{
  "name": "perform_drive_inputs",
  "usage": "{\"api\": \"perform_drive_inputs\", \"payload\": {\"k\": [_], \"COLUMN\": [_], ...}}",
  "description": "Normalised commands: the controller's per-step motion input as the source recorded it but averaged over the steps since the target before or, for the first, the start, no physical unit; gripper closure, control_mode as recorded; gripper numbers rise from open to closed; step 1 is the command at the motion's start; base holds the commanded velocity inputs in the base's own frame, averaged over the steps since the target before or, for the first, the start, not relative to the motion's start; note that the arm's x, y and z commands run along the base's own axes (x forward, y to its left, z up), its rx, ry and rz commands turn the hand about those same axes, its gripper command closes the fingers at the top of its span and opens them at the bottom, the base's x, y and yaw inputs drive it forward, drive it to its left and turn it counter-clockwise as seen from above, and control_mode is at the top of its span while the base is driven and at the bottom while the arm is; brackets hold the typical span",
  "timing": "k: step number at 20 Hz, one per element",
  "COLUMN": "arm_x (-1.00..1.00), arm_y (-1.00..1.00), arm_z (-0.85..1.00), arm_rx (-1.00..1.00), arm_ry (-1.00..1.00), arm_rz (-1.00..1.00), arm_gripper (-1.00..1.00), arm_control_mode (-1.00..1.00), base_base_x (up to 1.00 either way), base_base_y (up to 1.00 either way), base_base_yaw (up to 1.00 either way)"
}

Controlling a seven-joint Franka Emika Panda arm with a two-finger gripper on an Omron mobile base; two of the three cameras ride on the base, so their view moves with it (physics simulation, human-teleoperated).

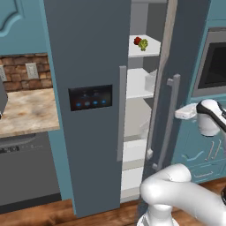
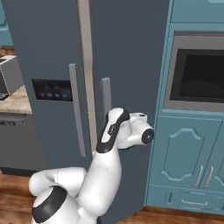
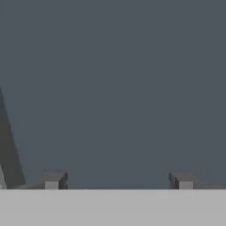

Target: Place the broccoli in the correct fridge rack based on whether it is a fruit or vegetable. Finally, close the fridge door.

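Matt slate-grey fridge door [image 1: 187,66]; bumpy broccoli [image 1: 143,44]; smooth white fridge rack [image 1: 150,50].

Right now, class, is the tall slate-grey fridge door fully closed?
No: the slate-grey fridge door stands ajar, showing white racks and the yellow-green broccoli inside.

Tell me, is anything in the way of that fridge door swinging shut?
Nothing visible blocks it. The broccoli sits back on an upper fridge rack, clear of the fridge door. The open claw faces the door's outer side.
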Motion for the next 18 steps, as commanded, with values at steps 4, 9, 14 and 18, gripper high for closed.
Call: {"api": "perform_drive_inputs", "payload": {"k": [4,9,14,18], "arm_x": [0.56,0.60,0.77,0.77], "arm_y": [1.00,0.96,0.40,0.09], "arm_z": [0.30,0.24,0.09,0.00], "arm_rx": [0.00,-0.06,-0.01,0.00], "arm_ry": [-0.10,-0.07,0.01,0.06], "arm_rz": [-0.07,-0.11,-0.14,-0.13], "arm_gripper": [-1.00,-1.00,-1.00,-1.00], "arm_control_mode": [-1.00,-1.00,-1.00,-1.00], "base_base_x": [0.00,0.00,0.00,0.00], "base_base_y": [0.00,0.00,0.00,0.00], "base_base_yaw": [0.00,0.00,0.00,0.00]}}
